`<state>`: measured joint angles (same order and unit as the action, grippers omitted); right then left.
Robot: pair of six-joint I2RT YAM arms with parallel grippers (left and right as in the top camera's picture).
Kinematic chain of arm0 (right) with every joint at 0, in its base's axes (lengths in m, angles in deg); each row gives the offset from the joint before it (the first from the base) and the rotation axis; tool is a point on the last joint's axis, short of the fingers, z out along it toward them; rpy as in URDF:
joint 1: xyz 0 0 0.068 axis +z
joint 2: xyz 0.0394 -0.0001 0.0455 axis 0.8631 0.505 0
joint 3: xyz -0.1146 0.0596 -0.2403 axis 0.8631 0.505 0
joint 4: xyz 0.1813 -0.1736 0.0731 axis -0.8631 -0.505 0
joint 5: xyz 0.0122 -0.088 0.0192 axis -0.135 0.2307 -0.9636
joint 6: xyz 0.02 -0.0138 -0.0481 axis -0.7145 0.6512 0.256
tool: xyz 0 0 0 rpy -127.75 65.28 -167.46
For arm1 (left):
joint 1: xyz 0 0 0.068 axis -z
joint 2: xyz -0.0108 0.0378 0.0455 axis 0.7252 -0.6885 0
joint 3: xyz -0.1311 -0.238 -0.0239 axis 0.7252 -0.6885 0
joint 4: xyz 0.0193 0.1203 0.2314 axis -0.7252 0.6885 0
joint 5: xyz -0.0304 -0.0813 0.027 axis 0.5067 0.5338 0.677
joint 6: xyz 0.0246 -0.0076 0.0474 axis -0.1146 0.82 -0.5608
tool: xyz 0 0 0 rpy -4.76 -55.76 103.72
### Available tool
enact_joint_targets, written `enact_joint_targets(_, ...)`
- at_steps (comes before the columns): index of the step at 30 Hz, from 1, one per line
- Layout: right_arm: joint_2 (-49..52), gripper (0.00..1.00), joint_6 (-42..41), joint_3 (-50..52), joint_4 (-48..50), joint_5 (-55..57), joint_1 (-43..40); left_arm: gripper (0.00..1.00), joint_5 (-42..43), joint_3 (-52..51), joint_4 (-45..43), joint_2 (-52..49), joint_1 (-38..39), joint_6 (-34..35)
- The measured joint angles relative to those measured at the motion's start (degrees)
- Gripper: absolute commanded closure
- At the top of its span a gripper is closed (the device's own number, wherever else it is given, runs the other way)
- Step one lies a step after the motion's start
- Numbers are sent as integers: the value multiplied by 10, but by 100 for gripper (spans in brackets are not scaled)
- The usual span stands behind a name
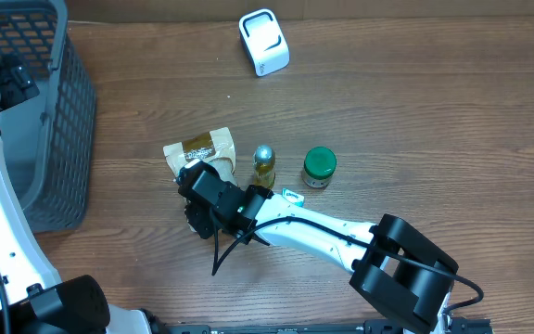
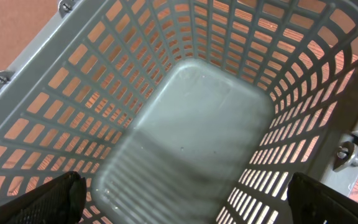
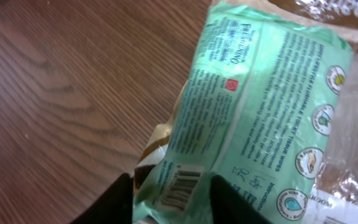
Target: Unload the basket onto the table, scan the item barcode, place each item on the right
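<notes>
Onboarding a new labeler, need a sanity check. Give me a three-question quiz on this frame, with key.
1. True or false: the basket below the left gripper holds an item.
2. What lies between the fingers of the right gripper? A) a red can B) a green packet showing its barcode C) a spoon
3. In the overhead view, what stands between the brown packet and the green-lidded jar?
Key: 1 false; 2 B; 3 the silver-capped bottle.
</notes>
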<state>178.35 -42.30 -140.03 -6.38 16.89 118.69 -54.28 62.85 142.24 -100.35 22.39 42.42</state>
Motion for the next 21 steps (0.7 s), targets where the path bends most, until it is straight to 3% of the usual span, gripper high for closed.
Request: enact_joint_targets(21,-26,52,0,-14,-108,-10,-70,1,0,0,0,0,0,0)
